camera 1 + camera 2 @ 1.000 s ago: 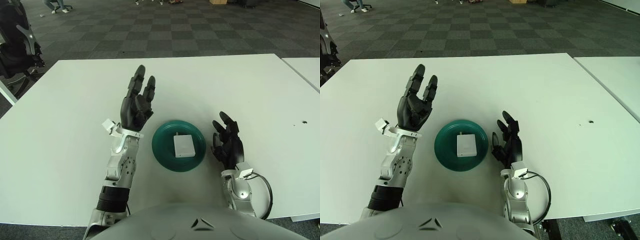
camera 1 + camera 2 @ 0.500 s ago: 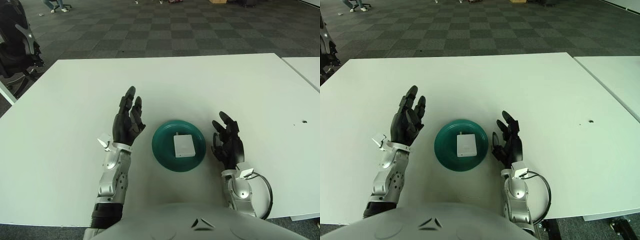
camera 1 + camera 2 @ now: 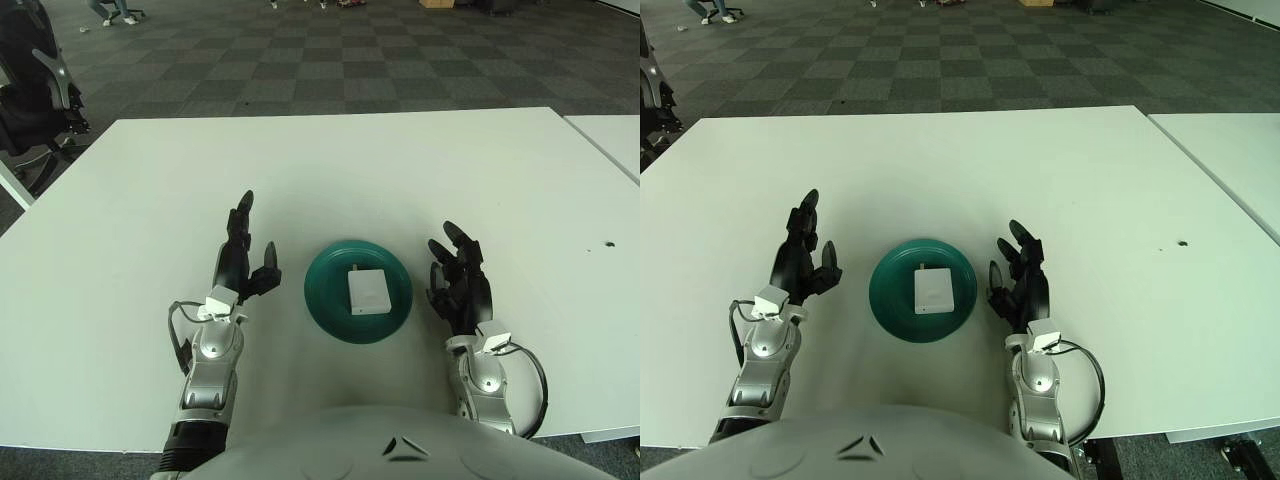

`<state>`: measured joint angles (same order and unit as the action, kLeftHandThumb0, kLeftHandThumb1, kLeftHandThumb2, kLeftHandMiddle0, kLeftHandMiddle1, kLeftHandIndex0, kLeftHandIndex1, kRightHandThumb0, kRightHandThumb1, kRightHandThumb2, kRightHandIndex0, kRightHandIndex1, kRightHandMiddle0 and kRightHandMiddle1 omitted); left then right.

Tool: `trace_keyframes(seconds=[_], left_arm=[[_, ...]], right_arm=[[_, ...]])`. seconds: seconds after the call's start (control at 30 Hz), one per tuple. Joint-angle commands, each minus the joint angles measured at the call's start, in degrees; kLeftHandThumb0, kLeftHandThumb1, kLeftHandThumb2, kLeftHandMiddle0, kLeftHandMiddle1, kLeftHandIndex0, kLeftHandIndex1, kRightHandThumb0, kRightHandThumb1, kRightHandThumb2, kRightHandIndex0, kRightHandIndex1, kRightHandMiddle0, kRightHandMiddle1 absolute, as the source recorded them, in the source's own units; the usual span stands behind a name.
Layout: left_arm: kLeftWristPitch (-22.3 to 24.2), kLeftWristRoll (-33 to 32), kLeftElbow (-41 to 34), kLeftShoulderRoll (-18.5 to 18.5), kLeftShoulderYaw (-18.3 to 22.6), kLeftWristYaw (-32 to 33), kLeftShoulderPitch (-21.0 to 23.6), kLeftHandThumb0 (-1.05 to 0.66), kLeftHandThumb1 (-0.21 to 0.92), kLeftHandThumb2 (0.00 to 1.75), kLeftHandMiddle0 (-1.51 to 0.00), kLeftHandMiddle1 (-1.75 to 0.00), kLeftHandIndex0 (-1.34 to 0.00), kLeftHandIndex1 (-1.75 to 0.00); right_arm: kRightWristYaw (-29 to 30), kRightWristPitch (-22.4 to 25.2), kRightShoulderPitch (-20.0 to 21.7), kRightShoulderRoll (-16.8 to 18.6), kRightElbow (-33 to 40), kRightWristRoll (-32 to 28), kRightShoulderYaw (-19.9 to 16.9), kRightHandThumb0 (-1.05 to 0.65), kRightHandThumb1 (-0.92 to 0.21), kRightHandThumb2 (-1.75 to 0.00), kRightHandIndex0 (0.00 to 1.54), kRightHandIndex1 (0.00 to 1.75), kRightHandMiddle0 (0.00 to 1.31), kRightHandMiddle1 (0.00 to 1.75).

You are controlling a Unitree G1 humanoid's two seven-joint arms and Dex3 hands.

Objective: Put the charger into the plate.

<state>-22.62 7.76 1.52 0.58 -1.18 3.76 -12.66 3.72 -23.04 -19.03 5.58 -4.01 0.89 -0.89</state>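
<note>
We see the white table [image 3: 130, 200] bearing the green plate [image 3: 325, 300]. Left hand [image 3: 240, 262] left of the plate, right hand [image 3: 460, 285] right of it, both released, holding nothing, since the charger [image 3: 367, 291] already lies inside the plate.

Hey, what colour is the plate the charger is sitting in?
Dark teal green; the plate holds the white charger, clearest in the left eye view.
</note>
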Motion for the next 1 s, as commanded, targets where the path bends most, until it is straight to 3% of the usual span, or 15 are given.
trace_keyframes(seconds=[0.0, 0.7, 0.97], left_arm=[[-2.96, 0.52, 4.46, -1.32, -0.71, 1.59, -0.66, -1.0, 0.92, 1.08, -0.01, 0.0, 0.0, -0.27], [-2.79, -13.0, 9.24, -9.17, -1.39, -3.09, -5.58, -0.99, 0.92, 1.03, -0.06, -0.03, 0.0, -0.5], [-4.37, -14.24, 10.9, -12.1, -3.91, -2.71, -6.6, -0.99, 0.92, 1.0, -0.11, -0.04, 0.0, -0.55]], right_arm=[[0.14, 6.49, -4.03, -1.28, -11.88, -1.45, -2.52, -0.72, -0.88, -0.52, 0.09, 0.61, 0.0, 0.66], [-0.82, 9.66, -3.76, -2.8, -10.53, -2.5, -4.06, -0.7, -0.9, -0.48, 0.15, 0.54, 0.0, 0.68], [-1.36, 10.19, -4.53, -2.9, -7.83, -3.41, -4.55, -0.67, -0.86, -0.49, 0.17, 0.53, 0.0, 0.73]])
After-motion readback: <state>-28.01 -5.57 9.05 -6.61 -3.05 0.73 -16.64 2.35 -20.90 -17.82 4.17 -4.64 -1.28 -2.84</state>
